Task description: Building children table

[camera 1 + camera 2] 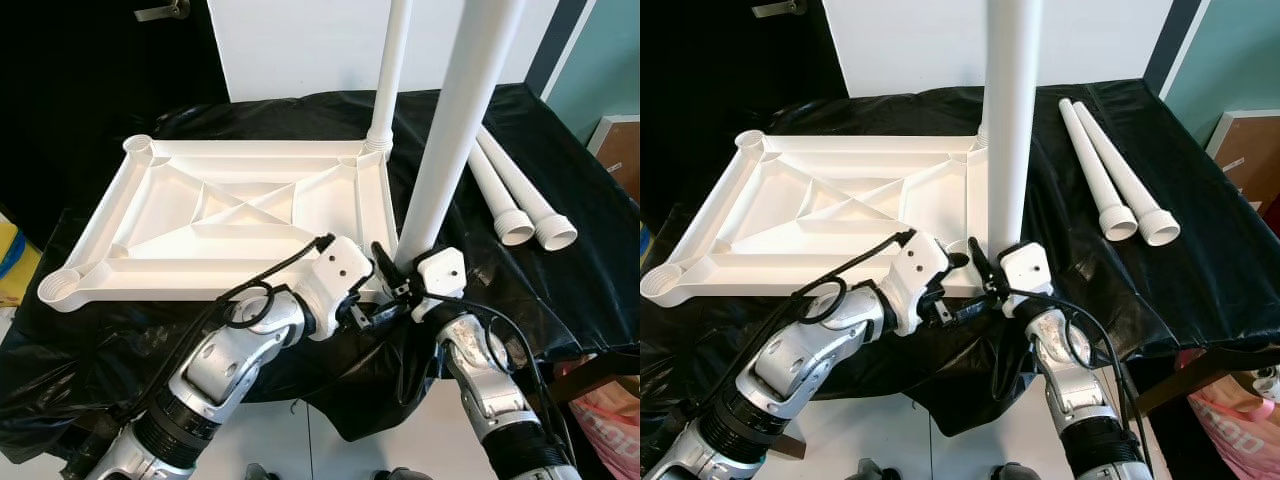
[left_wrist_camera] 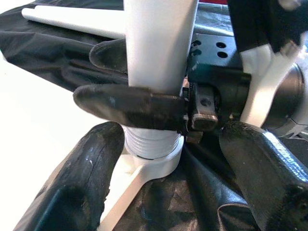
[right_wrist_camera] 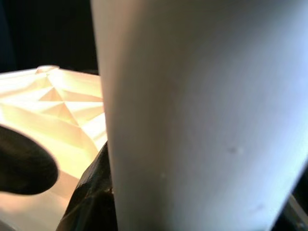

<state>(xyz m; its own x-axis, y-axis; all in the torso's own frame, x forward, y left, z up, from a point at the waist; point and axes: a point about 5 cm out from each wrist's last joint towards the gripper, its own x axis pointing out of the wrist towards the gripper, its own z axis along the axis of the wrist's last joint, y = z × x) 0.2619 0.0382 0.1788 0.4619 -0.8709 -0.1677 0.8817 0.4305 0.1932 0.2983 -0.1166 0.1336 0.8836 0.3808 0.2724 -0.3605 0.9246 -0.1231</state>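
The right gripper (image 2: 187,103) is clamping the stiff, smooth, light-looking white leg (image 1: 1008,120) low by its threaded end in the upturned tabletop's (image 1: 840,210) near corner socket, while the left gripper (image 1: 958,290), fingers spread, is hovering beside it.

Crumpled black cloth (image 1: 560,210) draped over bench; white wall panel (image 1: 300,45) behind; cardboard box (image 1: 620,150) right.

You were in a plain indoor room, more makeshift workspace than furnished home: a black sheet (image 1: 560,200) covered the work table, with a white wall (image 1: 300,40), a teal wall (image 1: 610,60) and a cardboard box (image 1: 620,145) behind.
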